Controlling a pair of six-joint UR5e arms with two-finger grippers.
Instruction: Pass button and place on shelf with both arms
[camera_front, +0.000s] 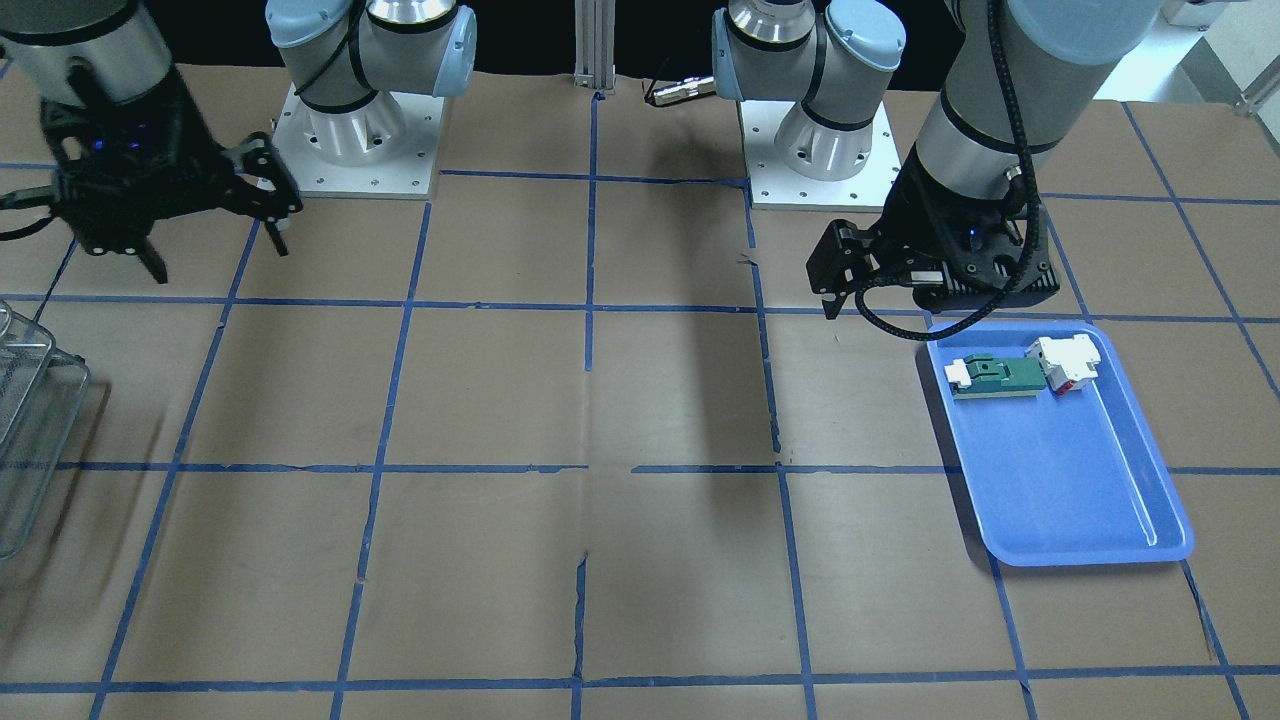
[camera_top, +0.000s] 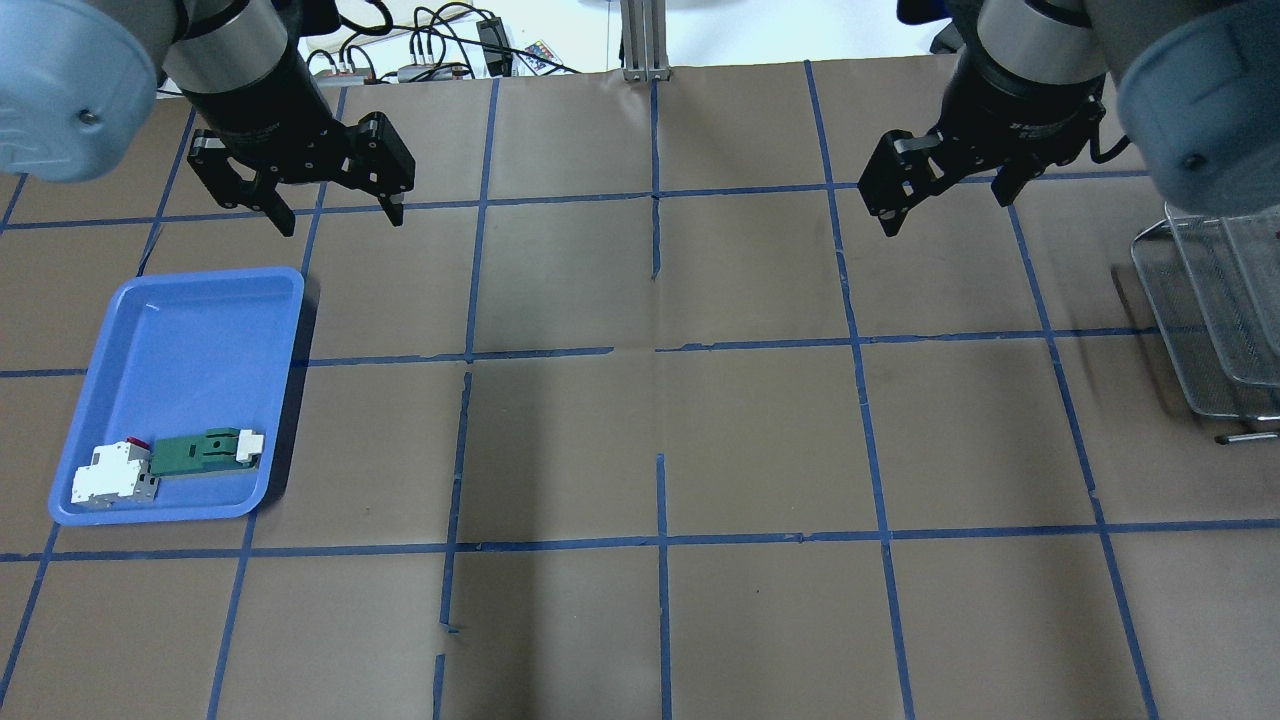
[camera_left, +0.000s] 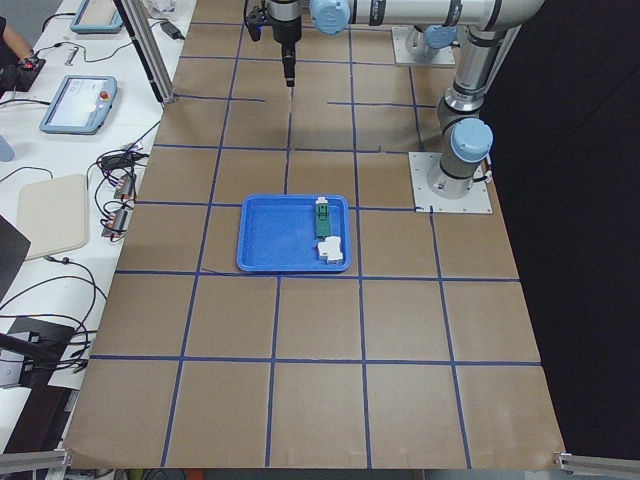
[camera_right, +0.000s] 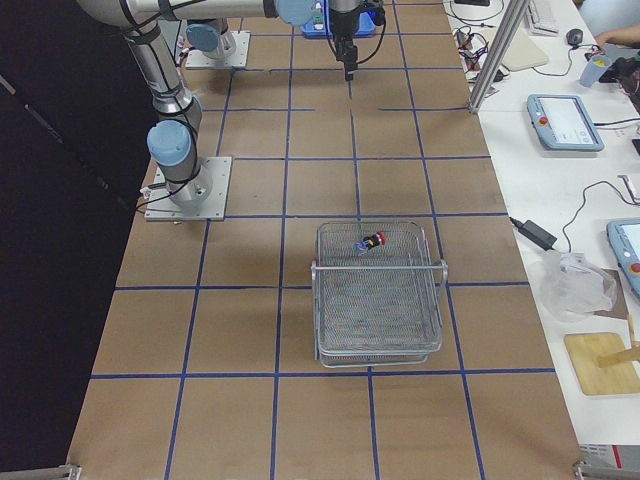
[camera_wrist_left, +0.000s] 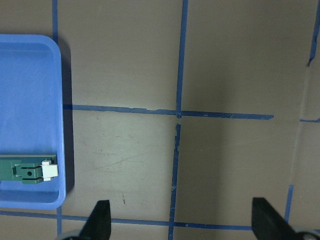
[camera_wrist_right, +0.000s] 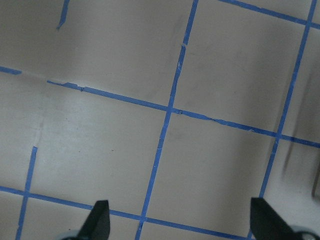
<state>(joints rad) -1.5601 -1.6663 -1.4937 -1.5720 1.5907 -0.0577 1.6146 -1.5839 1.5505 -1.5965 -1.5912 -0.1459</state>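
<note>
The button (camera_right: 373, 240), red-capped, lies inside the silver wire-mesh shelf (camera_right: 380, 330) near its far end, and shows only in the exterior right view. The shelf also shows at the right edge of the overhead view (camera_top: 1195, 330) and at the left edge of the front view (camera_front: 30, 400). My left gripper (camera_top: 343, 222) is open and empty, and hangs above the table beyond the blue tray (camera_top: 180, 330). My right gripper (camera_top: 945, 212) is open and empty, to the left of the shelf. Both wrist views show spread fingertips (camera_wrist_left: 100, 217) (camera_wrist_right: 100, 217) over the table, and the left one also shows part of the blue tray.
The blue tray (camera_front: 1070, 480) holds a green-and-white flat part (camera_top: 205, 450) and a white-and-red block (camera_top: 112, 475) at its near end. Brown paper with blue tape lines covers the table. The two arm bases stand at the robot's side.
</note>
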